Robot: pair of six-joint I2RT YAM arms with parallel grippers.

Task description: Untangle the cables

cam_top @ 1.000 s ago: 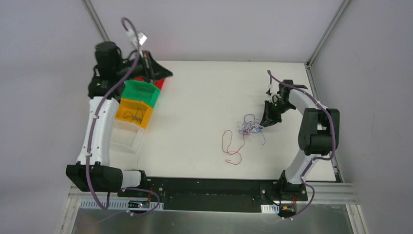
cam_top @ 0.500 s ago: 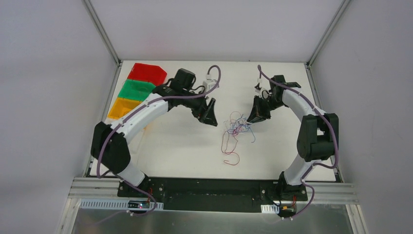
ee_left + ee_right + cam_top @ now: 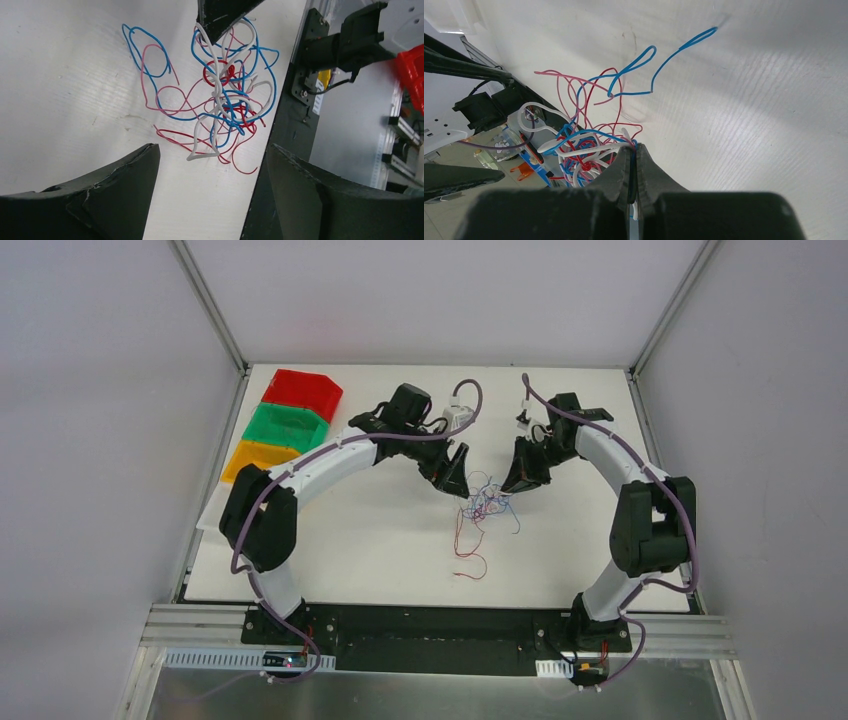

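Where the two arms meet over the middle of the tabletop (image 3: 380, 540), the cables (image 3: 483, 502) sit as one small knot of thin red, blue, pink and white strands looped through each other. From the knot a single red strand (image 3: 468, 558) trails toward the near edge and curls at its end, lying clear of the rest. In the right wrist view a blue strand (image 3: 646, 55) loops out from the knot across the bare white surface, with a pink loop beside it.

The right gripper (image 3: 515, 483) is at the far right side of the knot, its jaws pressed together on several strands. Its own camera shows white, blue and red wire pinched at the fingertips (image 3: 624, 160), with almost no gap between them. From the left wrist camera, that gripper's dark tip enters at the top with a white strand (image 3: 217, 90) running up into it.

The left gripper (image 3: 457, 480) hangs just beside the knot on its far left side, jaws spread wide. Its two fingers (image 3: 125, 180) frame the tangle in its own camera and touch no wire there. The knot is partly lifted from the surface.

Well apart, at the far left corner, a red bin (image 3: 305, 390), a green bin (image 3: 287, 425) and an orange bin (image 3: 252, 455) stand in a row.
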